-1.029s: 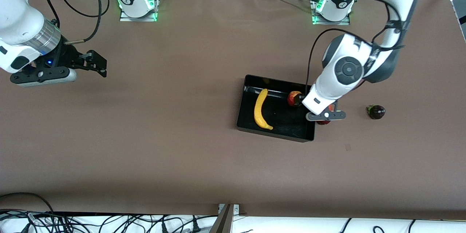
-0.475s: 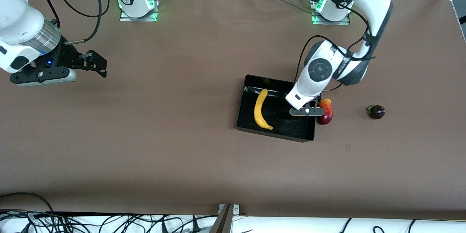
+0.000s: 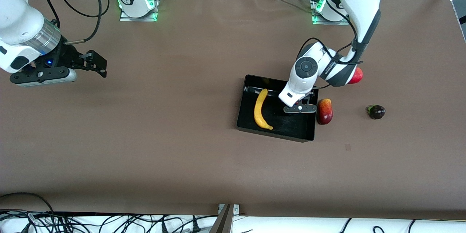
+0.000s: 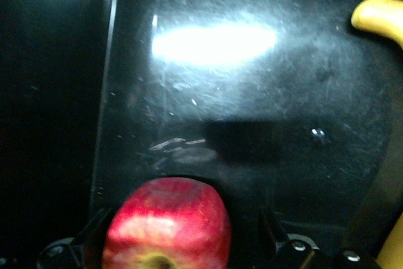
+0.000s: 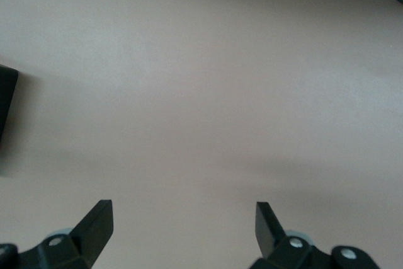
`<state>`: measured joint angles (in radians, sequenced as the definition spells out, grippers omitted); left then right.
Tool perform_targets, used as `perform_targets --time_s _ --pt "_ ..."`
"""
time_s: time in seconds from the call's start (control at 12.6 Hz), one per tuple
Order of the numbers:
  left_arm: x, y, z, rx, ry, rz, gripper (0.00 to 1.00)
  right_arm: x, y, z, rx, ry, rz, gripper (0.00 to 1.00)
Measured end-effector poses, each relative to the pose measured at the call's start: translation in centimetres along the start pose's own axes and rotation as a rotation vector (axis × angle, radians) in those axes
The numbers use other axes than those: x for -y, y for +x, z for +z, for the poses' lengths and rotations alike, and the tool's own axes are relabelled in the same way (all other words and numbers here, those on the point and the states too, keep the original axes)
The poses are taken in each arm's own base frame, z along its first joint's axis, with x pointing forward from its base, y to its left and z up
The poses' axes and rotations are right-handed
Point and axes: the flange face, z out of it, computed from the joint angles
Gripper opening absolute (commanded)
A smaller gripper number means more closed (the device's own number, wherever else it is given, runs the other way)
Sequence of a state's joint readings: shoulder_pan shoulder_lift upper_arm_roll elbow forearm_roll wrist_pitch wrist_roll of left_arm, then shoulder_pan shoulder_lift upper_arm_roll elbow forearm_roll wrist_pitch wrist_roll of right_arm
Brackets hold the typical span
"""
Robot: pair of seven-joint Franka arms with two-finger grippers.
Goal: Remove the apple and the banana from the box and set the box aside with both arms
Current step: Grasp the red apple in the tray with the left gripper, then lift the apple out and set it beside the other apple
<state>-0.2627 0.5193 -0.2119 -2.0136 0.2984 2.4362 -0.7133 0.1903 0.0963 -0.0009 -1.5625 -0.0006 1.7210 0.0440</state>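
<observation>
Two white arms share the brown table (image 3: 164, 145), and only one is working. Largest of the task's things, the black box (image 3: 251, 122) sits toward the left arm's end of the table, with the long yellow banana (image 3: 259, 109) lying inside it. The left gripper (image 4: 167, 250) is down in the box with its fingers apart on either side of the small red apple (image 4: 167, 225), not yet pressing on it. The right gripper (image 5: 182, 231) waits over bare table at its own end, fingers spread on nothing. Just beside the box wall lies a red-yellow mango-like fruit (image 3: 324, 111), with a round red fruit (image 3: 356, 75) and a dark one (image 3: 376, 111) nearby. My worry: the apple is round and smooth, so an off-centre squeeze could roll it away against the wall.
</observation>
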Motion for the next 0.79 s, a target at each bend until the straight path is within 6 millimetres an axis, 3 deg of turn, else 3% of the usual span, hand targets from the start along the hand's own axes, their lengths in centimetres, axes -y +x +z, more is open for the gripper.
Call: perform_targets --time_s 0.16,0.24,0.47,0.63,0.71,0.79 --pt "-0.5 -0.4 0.1 0.001 0.001 0.000 0.38 0.0 0.0 0.0 0.000 0.000 0.000 1.00" --pt "-0.5 -0.3 0.0 0.000 0.001 -0.001 0.23 0.0 0.0 0.0 0.000 0.000 0.000 1.00" --pt "0.2 0.6 -1.2 -0.018 -0.001 -0.020 0.18 0.0 0.0 0.0 0.000 0.000 0.000 1.00" --pt "1.8 2.1 -4.5 -0.015 0.037 -0.052 0.22 0.0 0.0 0.0 0.000 0.000 0.000 1.00" --pt "2.7 3.0 -6.9 -0.008 0.063 -0.066 0.27 0.0 0.0 0.0 0.000 0.000 0.000 1.00" --pt "3.7 3.8 -9.5 0.003 0.093 -0.070 0.25 0.0 0.0 0.0 0.000 0.000 0.000 1.00"
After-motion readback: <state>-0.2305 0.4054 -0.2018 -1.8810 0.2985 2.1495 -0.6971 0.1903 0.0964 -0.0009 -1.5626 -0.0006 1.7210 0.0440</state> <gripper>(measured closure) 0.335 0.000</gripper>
